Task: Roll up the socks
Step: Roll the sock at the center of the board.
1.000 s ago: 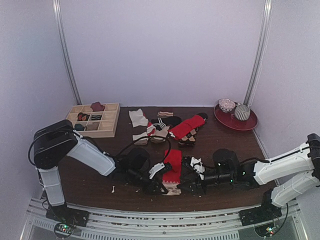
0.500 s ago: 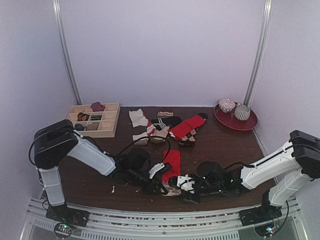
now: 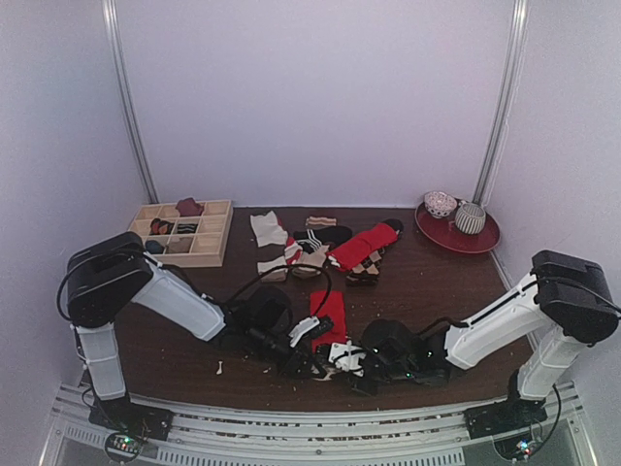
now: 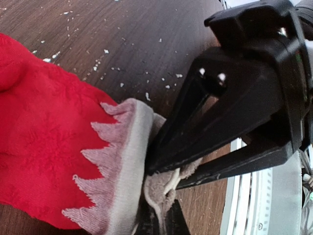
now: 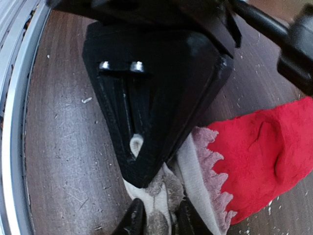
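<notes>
1. Lying at the counter's (image 3: pixel 427 282) near edge, the socks (image 3: pixel 333 313) look soft, light and floppy.
2. Left pincer (image 4: pixel 157 223) and right pincer (image 5: pixel 157 221) both pinch the cream cuff (image 4: pixel 124 161), likely the best hold for rolling.

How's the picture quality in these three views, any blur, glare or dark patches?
Top external view: soft, even light, no hard shadows, slightly hazy. Left wrist view: the red sock is fairly sharp, its knit visible; the right gripper is a nearly featureless black mass. Right wrist view: the table grain is crisp; the left gripper looms dark, blurred along the top edge.
</notes>
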### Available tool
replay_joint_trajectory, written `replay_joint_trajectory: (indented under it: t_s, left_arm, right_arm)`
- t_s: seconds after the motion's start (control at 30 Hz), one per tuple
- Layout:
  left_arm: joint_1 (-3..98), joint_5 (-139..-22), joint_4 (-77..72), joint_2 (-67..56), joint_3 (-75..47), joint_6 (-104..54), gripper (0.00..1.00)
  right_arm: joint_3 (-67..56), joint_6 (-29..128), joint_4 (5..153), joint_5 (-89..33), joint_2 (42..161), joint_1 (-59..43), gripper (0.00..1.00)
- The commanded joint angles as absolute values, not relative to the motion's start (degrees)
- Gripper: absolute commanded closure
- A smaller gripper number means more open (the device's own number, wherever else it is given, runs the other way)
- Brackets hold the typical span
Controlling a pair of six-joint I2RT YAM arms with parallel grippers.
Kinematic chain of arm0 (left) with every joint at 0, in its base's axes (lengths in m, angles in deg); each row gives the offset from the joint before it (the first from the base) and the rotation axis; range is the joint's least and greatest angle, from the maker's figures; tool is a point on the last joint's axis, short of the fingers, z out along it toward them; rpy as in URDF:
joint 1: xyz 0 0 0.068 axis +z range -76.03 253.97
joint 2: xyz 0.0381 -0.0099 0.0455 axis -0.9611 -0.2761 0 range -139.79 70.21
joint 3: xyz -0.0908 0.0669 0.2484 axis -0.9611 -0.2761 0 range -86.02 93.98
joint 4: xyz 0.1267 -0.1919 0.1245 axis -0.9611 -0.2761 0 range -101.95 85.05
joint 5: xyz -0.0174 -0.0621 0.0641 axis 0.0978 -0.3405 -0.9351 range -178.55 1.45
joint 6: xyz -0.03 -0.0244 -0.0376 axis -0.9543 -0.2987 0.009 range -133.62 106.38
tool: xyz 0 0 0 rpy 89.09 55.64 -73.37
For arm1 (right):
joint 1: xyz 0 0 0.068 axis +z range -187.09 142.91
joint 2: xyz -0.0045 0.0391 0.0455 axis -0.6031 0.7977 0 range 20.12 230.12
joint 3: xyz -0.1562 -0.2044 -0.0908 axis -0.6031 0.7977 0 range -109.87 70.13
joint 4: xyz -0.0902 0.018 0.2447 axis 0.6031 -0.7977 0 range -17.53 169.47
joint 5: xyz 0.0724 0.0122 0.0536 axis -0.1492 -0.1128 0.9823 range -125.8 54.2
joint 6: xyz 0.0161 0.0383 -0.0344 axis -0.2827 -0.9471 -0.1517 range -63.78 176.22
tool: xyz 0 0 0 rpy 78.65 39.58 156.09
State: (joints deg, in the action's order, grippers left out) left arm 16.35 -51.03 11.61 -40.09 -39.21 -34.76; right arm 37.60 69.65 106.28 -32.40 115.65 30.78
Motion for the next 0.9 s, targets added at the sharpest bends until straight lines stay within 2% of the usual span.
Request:
replay_joint_trajectory:
  t_s: [0.0,0.03,0.07,0.1,0.13,0.3,0.47,0.57,0.7,0.87]
  left_arm:
    - [15.8,-55.4,-0.9,-42.0,-41.9,-32.3,1.0]
    - [15.8,-57.5,-1.1,-40.7,-41.8,-31.5,1.0]
    - [15.8,-59.1,-1.2,-39.2,-41.8,-30.6,0.96]
    - [15.8,-60.3,-0.9,-37.5,-41.8,-29.6,0.85]
    - [15.8,-61.4,-0.7,-35.5,-41.9,-28.7,0.78]
    - [15.8,-70.1,0.5,-26.2,-42.6,-24.0,0.59]
    - [14.7,-72.6,13.4,-18.5,-49.1,-20.4,0.53]
    - [11.6,-72.2,24.9,-16.9,-54.5,-16.5,0.51]
    - [9.8,-70.5,30.9,-21.1,-54.0,-13.1,0.49]
    - [9.4,-69.8,33.5,-27.3,-52.1,-10.8,0.48]
  right_arm:
    - [36.1,64.4,100.8,-33.1,117.5,30.2,0.87]
    - [36.0,63.2,99.7,-31.6,117.5,29.9,0.9]
    - [36.2,61.6,98.9,-30.3,117.3,29.6,0.91]
    - [36.5,60.1,98.2,-28.9,116.9,29.3,0.93]
    - [36.9,58.5,97.8,-26.6,116.5,28.9,0.93]
    - [37.4,48.8,96.7,-10.8,117.2,23.6,0.93]
    - [38.4,38.2,99.2,2.5,123.4,19.0,0.94]
    - [37.5,33.2,99.8,6.3,128.2,16.7,0.93]
    - [36.3,27.9,99.6,10.4,132.0,14.3,0.93]
    - [33.5,29.2,92.6,11.3,132.2,13.2,0.92]
